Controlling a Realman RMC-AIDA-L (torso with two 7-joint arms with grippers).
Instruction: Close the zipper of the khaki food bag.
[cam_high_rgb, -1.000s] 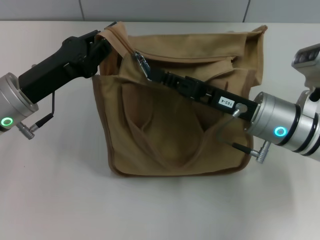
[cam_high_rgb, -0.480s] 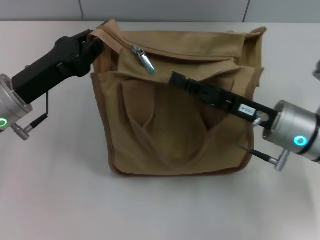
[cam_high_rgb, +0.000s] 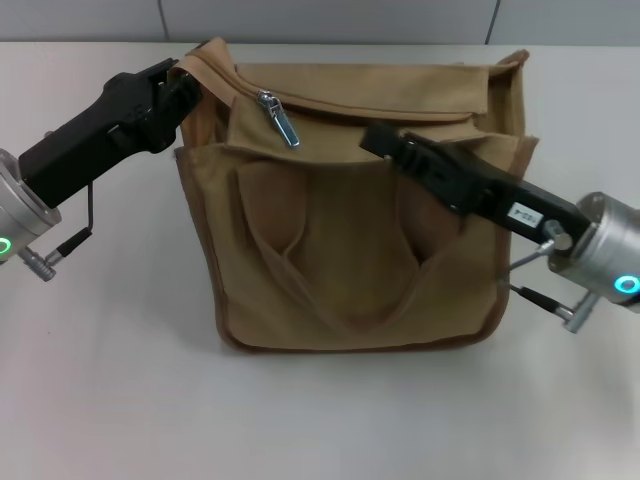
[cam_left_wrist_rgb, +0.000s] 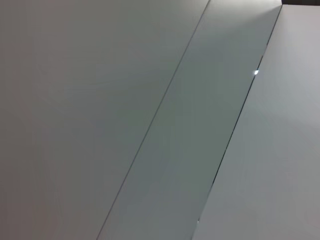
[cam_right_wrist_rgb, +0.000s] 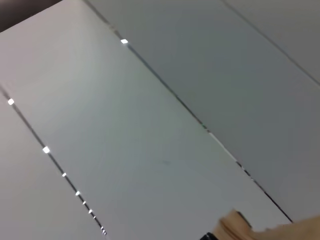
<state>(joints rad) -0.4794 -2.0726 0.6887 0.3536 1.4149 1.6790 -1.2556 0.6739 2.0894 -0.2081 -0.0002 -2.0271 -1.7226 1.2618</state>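
The khaki food bag (cam_high_rgb: 350, 230) stands upright near the far edge of the white counter (cam_high_rgb: 120, 400), roughly midway between its left and right edges, with its pocketed front and one looped handle (cam_high_rgb: 320, 290) facing the robot. The zipper (cam_high_rgb: 340, 103) runs along the bag's top edge, and its silver pull tab (cam_high_rgb: 280, 118) hangs free near the left end, so most of the track looks unclosed.

The left gripper (cam_high_rgb: 185, 85) is at the bag's top left corner and appears clamped on the fabric there, though the contact is partly hidden behind its dark body. The right gripper (cam_high_rgb: 378, 140) hovers over the bag's upper front, right of the pull tab and not touching it; it holds nothing, and I cannot tell how wide it stands. The wrist views show mostly wall panels, the right one also a scrap of tan fabric.

The risks ahead seem plain. The small tab dangles loosely, so a pinch could slide off it. Pulling toward the right edge may drag or tip the soft bag if the left hold slips. Slack canvas could also bunch under the slider and jam it.
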